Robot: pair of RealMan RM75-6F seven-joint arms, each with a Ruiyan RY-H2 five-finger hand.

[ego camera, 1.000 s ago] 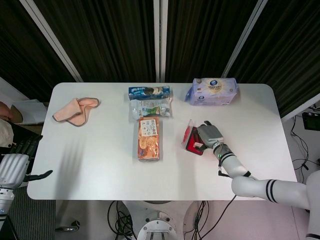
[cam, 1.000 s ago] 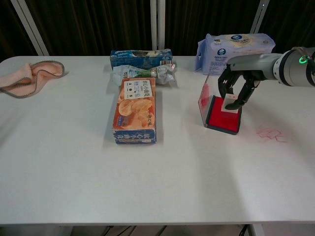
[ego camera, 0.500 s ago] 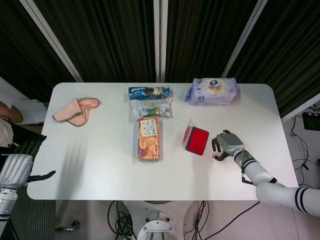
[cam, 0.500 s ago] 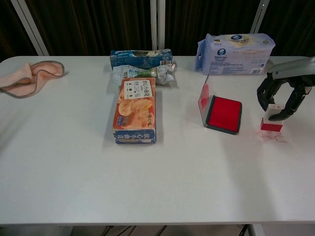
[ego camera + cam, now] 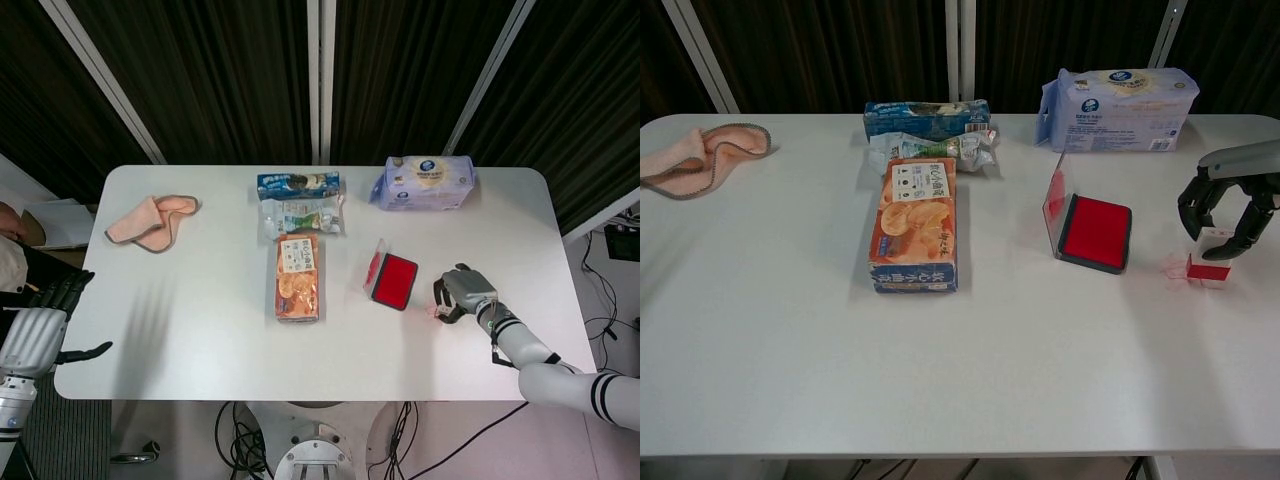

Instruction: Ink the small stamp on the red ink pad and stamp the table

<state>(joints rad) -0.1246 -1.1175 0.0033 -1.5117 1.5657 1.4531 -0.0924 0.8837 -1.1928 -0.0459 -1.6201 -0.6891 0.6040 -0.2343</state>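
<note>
The red ink pad [image 5: 1095,232] lies open right of centre, its clear lid [image 5: 1054,198] standing up on its left side; in the head view the ink pad [image 5: 397,279] shows beside my right hand [image 5: 463,293]. My right hand [image 5: 1230,203] grips the small stamp [image 5: 1209,262], white on top and red at its base, which stands on the table [image 5: 970,370] right of the pad. Faint red marks [image 5: 1174,267] lie just left of the stamp. In the head view the hand hides the stamp. My left hand [image 5: 42,322] hangs off the table's left edge, fingers apart, holding nothing.
An orange biscuit box [image 5: 915,225] lies mid-table, with a crumpled snack bag [image 5: 932,149] and a blue packet [image 5: 927,117] behind it. A tissue pack [image 5: 1121,95] sits at the back right and a pink cloth [image 5: 695,155] at the back left.
My right hand lifted the stamp off the ink pad, carried it right and set it on the table, then shifted slightly further right. The left hand hardly moved.
</note>
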